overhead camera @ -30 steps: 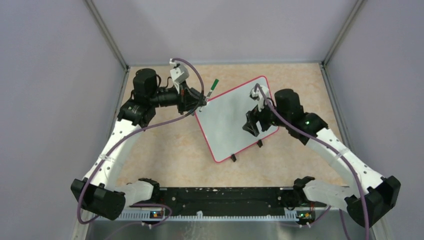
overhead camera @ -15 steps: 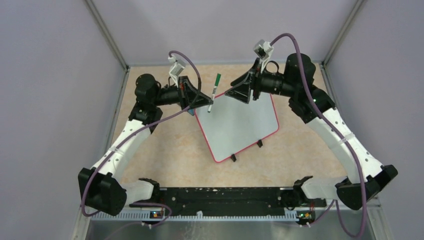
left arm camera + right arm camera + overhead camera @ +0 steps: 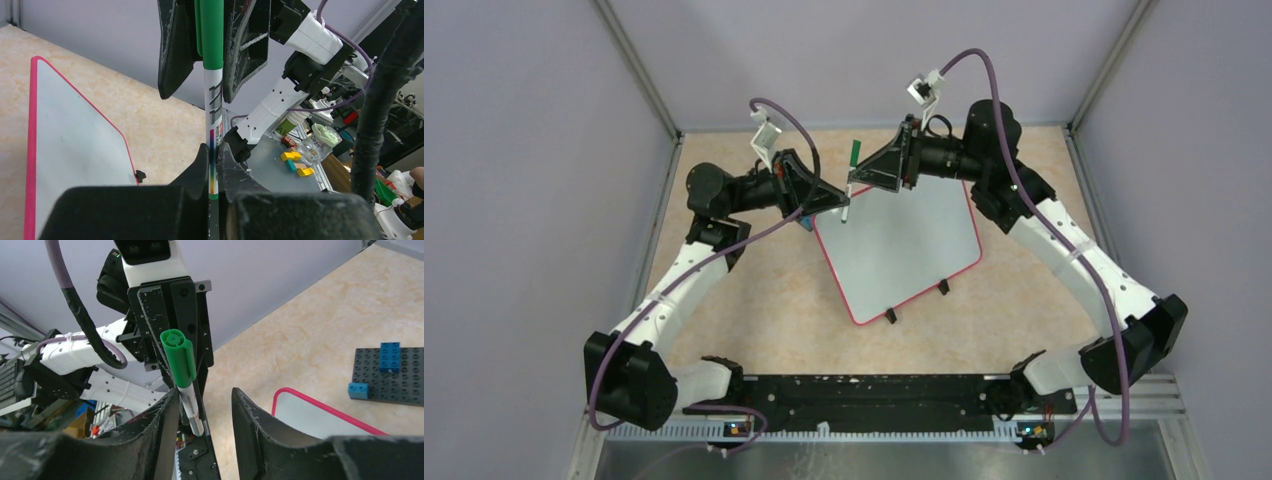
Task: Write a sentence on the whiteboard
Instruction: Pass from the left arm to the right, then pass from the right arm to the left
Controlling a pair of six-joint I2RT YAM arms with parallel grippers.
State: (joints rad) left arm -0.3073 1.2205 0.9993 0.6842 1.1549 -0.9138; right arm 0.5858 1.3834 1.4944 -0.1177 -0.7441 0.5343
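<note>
The whiteboard (image 3: 899, 250), white with a red-pink rim, lies tilted mid-table; it also shows in the left wrist view (image 3: 70, 150) and the right wrist view (image 3: 320, 422). My left gripper (image 3: 835, 203) is shut on a marker (image 3: 851, 180) with a white body and green cap (image 3: 212, 30), held upright above the board's far-left corner. My right gripper (image 3: 860, 178) is open, its fingers (image 3: 175, 47) on either side of the marker's cap end. In the right wrist view the marker (image 3: 184, 370) stands between the open jaws, close to one finger (image 3: 160, 432).
A small dark-grey plate with blue blocks (image 3: 392, 375) lies on the table beside the board's far-left corner. Grey enclosure walls close in the table at left, right and back. Clutter (image 3: 300, 160) lies outside the cell.
My right arm has lifted off the whiteboard and swung left to the marker, and its jaws now straddle the cap. My left gripper has raised the marker slightly.
</note>
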